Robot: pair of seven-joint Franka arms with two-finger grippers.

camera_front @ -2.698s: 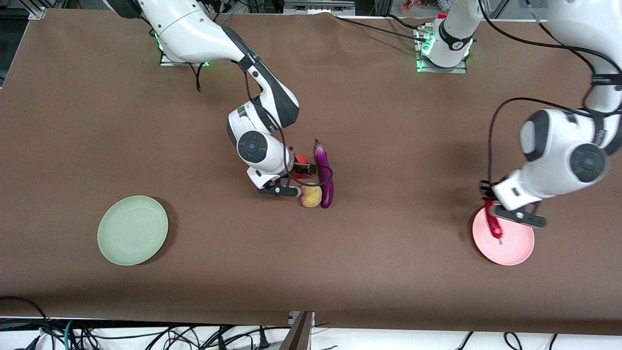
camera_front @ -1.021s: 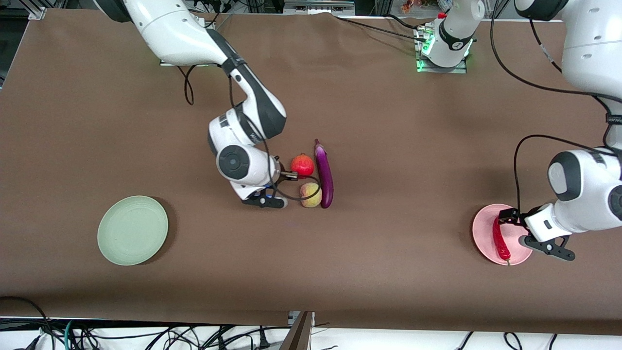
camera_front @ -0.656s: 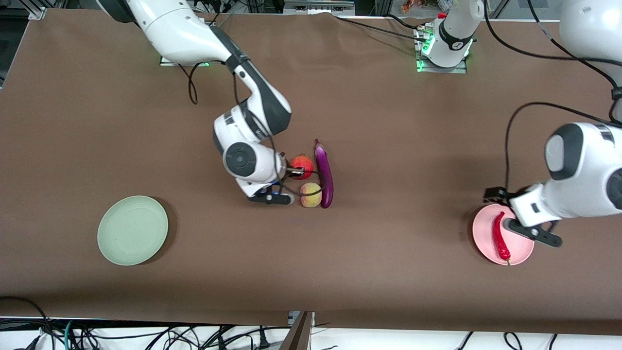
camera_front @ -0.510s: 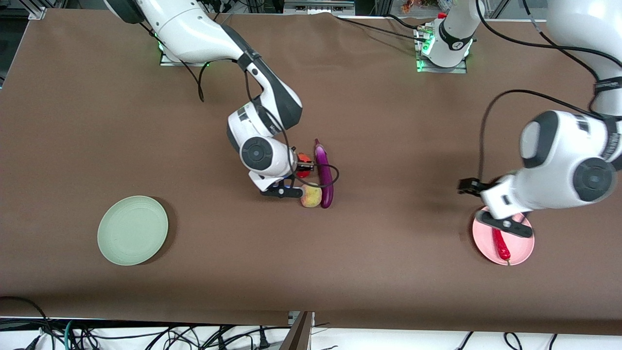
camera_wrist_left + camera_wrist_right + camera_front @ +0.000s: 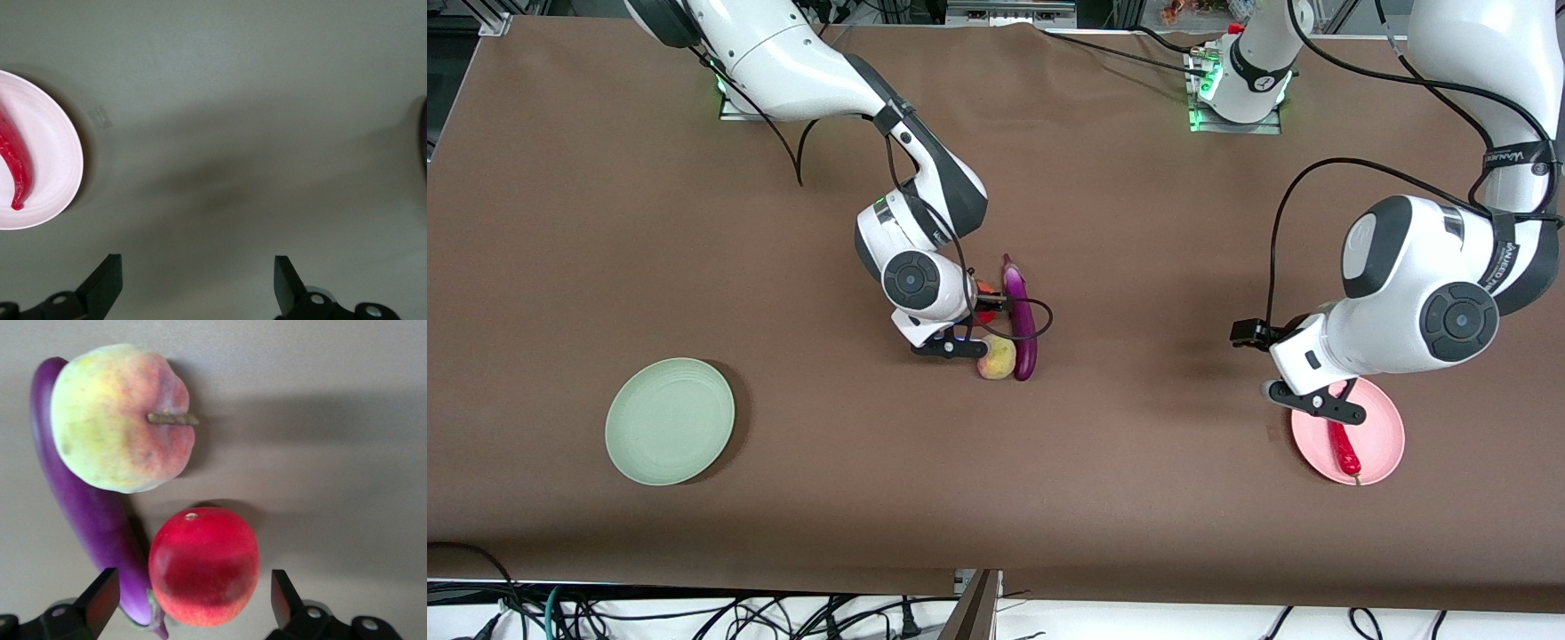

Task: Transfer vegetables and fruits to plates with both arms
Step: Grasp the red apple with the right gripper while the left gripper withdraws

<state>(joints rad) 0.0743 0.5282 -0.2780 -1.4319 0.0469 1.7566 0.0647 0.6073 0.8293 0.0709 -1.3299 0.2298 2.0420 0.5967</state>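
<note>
One of four: you have just the chili (image 5: 1344,447) delivered; it lies on the pink plate (image 5: 1380,436) at the left arm's end of the table.
Left to move: three pieces remain in a cluster mid-table, well apart from the pink plate – the pomegranate (image 5: 203,565), the peach (image 5: 997,358) and the eggplant (image 5: 1021,320).
Cluster layout: the peach and the pomegranate both lie against the eggplant's side; the peach is nearer the front camera than the pomegranate.
Green plate (image 5: 670,420): nothing on it yet; it sits at the right arm's end, far from the pink plate.
Right gripper (image 5: 189,603): you have it low over the pomegranate, fingers spread wide to either side of the fruit, not yet closed on it.
Left gripper (image 5: 197,285): wide and carrying nothing, over bare table just beside the pink plate, on the side toward the cluster.
Your next job, as I judge it: close on the pomegranate and carry it to the green plate.
</note>
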